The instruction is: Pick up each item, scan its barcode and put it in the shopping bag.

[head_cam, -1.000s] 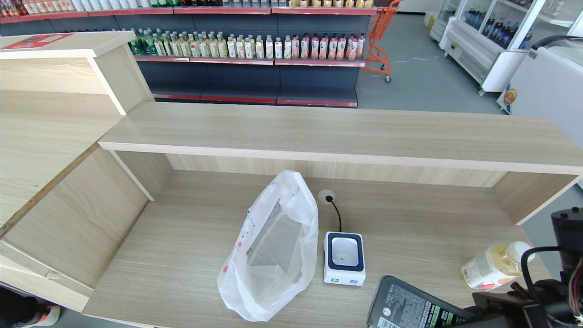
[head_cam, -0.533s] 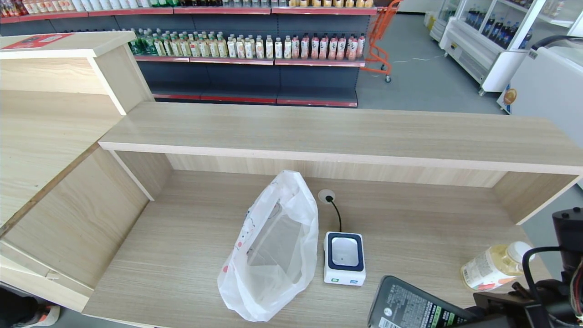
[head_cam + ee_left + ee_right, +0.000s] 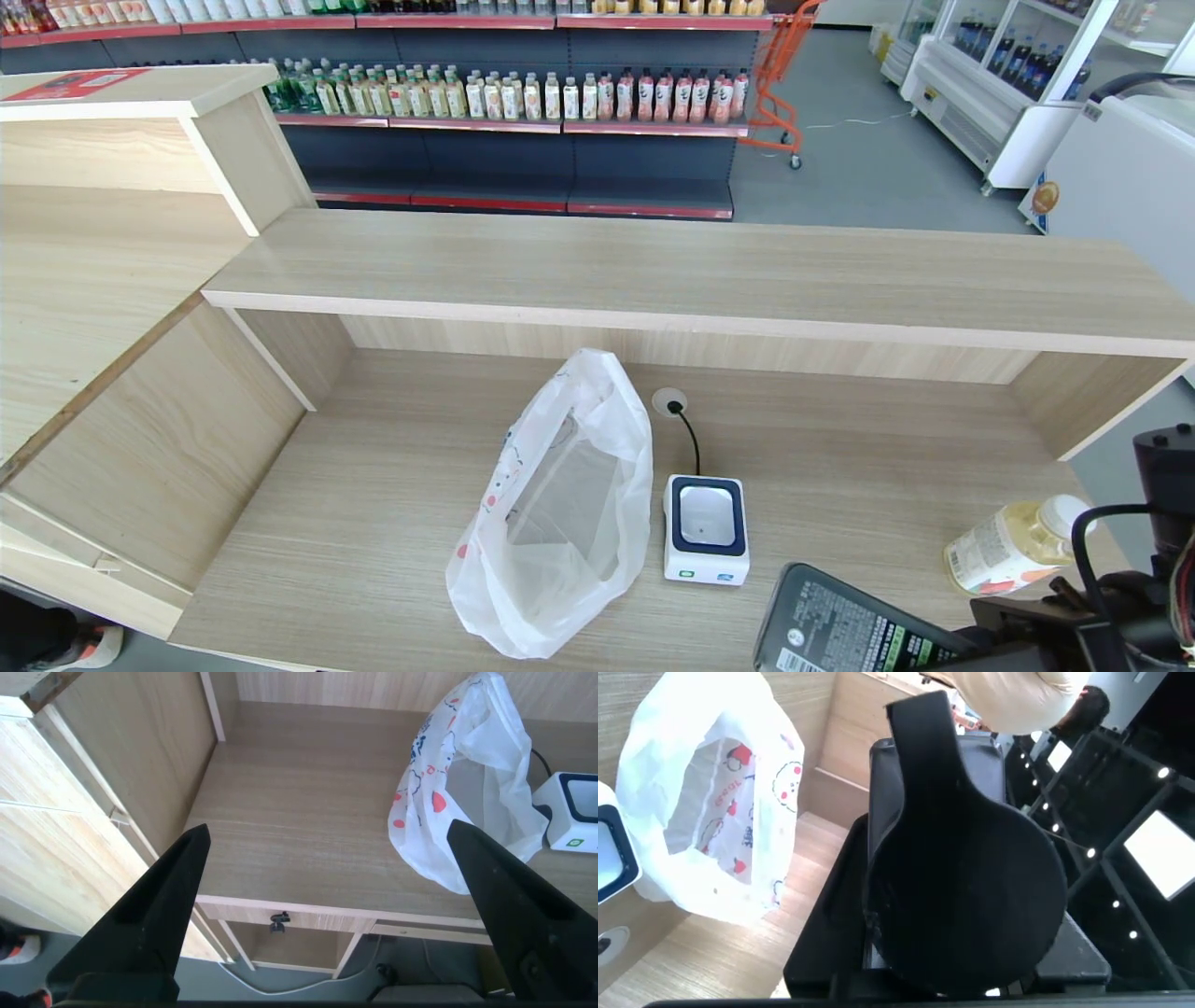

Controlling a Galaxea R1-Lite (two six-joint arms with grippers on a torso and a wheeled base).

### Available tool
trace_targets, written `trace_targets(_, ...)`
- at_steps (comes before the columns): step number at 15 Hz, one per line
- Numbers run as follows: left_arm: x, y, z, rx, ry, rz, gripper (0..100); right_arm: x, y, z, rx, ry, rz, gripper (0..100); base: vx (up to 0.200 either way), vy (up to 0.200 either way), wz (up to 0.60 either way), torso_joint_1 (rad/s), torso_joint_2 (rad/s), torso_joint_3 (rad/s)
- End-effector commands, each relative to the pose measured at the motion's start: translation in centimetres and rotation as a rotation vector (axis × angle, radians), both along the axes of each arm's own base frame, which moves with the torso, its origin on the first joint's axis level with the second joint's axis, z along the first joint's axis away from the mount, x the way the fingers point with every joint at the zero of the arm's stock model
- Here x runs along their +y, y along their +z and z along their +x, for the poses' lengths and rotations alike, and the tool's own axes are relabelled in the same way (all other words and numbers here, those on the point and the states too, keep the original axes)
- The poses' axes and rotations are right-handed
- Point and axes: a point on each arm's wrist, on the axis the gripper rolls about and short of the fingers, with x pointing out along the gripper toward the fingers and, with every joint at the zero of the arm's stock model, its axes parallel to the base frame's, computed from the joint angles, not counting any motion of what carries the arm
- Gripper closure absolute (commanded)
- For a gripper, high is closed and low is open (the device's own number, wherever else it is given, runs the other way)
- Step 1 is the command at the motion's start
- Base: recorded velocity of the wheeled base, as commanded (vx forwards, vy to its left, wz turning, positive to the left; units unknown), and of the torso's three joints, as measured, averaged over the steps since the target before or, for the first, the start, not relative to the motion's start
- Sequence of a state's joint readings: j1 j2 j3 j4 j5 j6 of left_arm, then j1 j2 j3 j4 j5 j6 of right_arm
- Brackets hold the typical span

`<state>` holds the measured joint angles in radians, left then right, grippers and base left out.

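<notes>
Your right gripper (image 3: 920,765) is clamped on a black pack (image 3: 840,621). In the right wrist view the black fingers grip the pack from its two sides. In the head view the pack sits at the near edge of the counter (image 3: 373,523), with its printed label side turned up. It is near the scanner (image 3: 706,527), a little to its right and closer to the robot. You cannot tell from these views whether the pack touches the counter.

The scanner is a white block with a dark blue frame around its window, which faces up. Its black cable (image 3: 691,439) runs back to a round hole (image 3: 670,401) in the counter.

The shopping bag (image 3: 551,504) is white plastic with red print. It stands just beside the scanner on its left, with its mouth open.

A bottle (image 3: 1013,546) of pale yellow drink lies on its side at the right end of the counter, well apart from the scanner. Its white cap points to the right.

Your left gripper (image 3: 329,833) hangs above the counter's near left part. Its fingers (image 3: 177,887) are spread wide with nothing between them. In the left wrist view the bag lies off to one side.
</notes>
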<state>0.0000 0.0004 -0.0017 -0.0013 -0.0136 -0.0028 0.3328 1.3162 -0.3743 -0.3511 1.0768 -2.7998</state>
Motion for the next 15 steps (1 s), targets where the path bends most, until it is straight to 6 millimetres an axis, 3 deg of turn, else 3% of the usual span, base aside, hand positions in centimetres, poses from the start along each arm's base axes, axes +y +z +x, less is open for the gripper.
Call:
trace_targets(1,0.0,0.0,0.0,-0.001,0.000,0.000,0,0.0,-0.1,0.0,-0.060,0.018,-0.006,100,0.000,0.000,0.00,0.000,0.00,0.000)
trace_targets(3,0.0,0.0,0.0,-0.001,0.000,0.000,0,0.0,-0.1,0.1,-0.037,0.004,-0.007,100,0.000,0.000,0.00,0.000,0.00,0.000)
trace_targets(5,0.0,0.0,0.0,-0.001,0.000,0.000,0,-1.2,-0.2,0.8,0.256,-0.154,0.028,100,0.000,0.000,0.00,0.000,0.00,0.000)
trace_targets(6,0.0,0.0,0.0,-0.001,0.000,0.000,0,-2.3,-0.1,1.1,0.450,-0.279,0.071,100,0.000,0.000,0.00,0.000,0.00,0.000)
trace_targets(7,0.0,0.0,0.0,-0.001,0.000,0.000,0,-3.0,0.1,1.1,0.530,-0.345,0.101,100,0.000,0.000,0.00,0.000,0.00,0.000)
trace_targets(8,0.0,0.0,0.0,-0.001,0.000,0.000,0,-6.0,1.1,0.6,0.661,-0.588,0.224,100,0.000,0.000,0.00,0.000,0.00,0.000)
trace_targets(9,0.0,0.0,0.0,-0.001,0.000,0.000,0,-7.3,0.1,-0.3,0.889,-0.725,0.307,100,0.000,0.000,0.00,0.000,0.00,0.000)
trace_targets(11,0.0,0.0,0.0,-0.001,0.000,0.000,0,-7.4,0.2,-0.3,1.278,-0.812,0.447,100,0.000,0.000,0.00,0.000,0.00,0.000)
trace_targets(15,0.0,0.0,0.0,-0.001,0.000,0.000,0,-7.1,-0.5,1.7,2.002,-0.975,0.686,100,0.000,0.000,0.00,0.000,0.00,0.000)
